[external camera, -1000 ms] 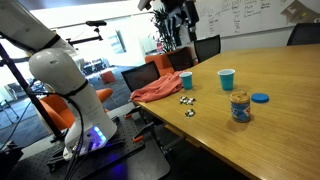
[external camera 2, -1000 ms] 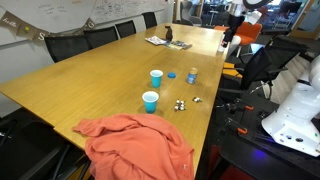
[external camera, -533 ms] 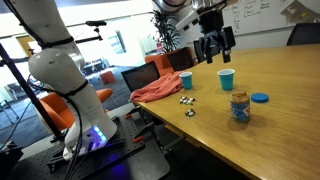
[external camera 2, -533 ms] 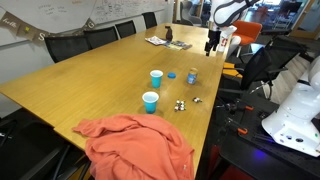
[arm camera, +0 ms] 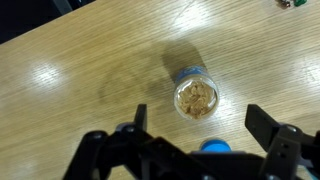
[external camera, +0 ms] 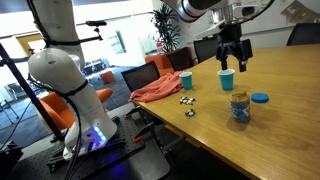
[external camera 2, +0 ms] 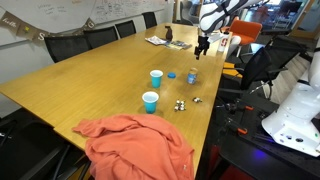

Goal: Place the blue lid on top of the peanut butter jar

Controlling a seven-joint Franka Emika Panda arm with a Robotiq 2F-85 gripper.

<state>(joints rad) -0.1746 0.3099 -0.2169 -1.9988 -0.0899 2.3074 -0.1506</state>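
Observation:
The peanut butter jar (external camera: 240,107) stands open on the wooden table, clear with tan contents and a blue label; it also shows in an exterior view (external camera 2: 192,75) and from above in the wrist view (arm camera: 195,97). The blue lid (external camera: 260,98) lies flat on the table beside the jar; it shows in an exterior view (external camera 2: 171,74) and partly behind the gripper body in the wrist view (arm camera: 213,146). My gripper (external camera: 232,64) hangs open and empty in the air well above the jar and lid, also in an exterior view (external camera 2: 201,47) and the wrist view (arm camera: 198,125).
Two blue cups with white rims (external camera: 227,79) (external camera: 186,80) stand on the table (external camera: 290,130). An orange-pink cloth (external camera: 157,89) drapes over the table's corner. Small dark items (external camera: 187,101) lie near the edge. Black chairs (external camera: 207,47) line the far side.
The arm has swung across and downward over the table, from near the whiteboard to above the jar and lid. The gripper stays open. The objects have not moved.

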